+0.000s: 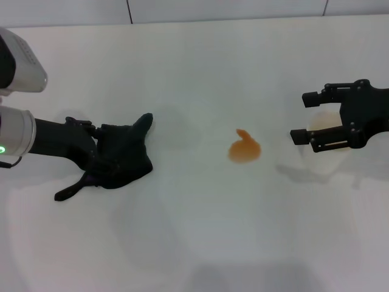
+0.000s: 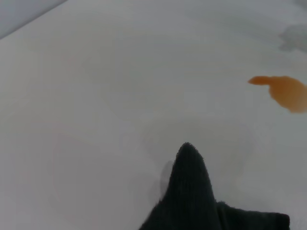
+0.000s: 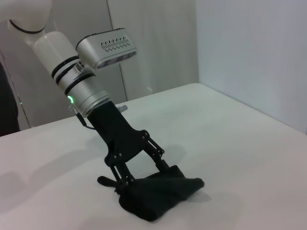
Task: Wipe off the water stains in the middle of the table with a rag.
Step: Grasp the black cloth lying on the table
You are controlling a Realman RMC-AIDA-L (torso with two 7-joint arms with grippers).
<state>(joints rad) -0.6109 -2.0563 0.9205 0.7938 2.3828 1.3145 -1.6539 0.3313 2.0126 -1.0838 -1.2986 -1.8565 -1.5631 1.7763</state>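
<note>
The water stains [image 1: 244, 149] are an orange blot in the middle of the white table [image 1: 200, 243], also seen in the left wrist view as the orange blot [image 2: 288, 92]. The dark rag [image 1: 127, 157] lies bunched on the table to the left of it, one pointed corner [image 2: 188, 158] aimed rightward and toward the table's far edge. My left gripper [image 1: 91, 159] is tilted down onto the rag's left edge with its jaws spread. Both fingers are at the rag [image 3: 160, 194]. My right gripper [image 1: 307, 117] hangs open at the right of the blot.
A white cup [image 1: 321, 123] stands at the right, showing between and behind the right gripper's fingers. The table's far edge meets a pale wall [image 1: 213, 9].
</note>
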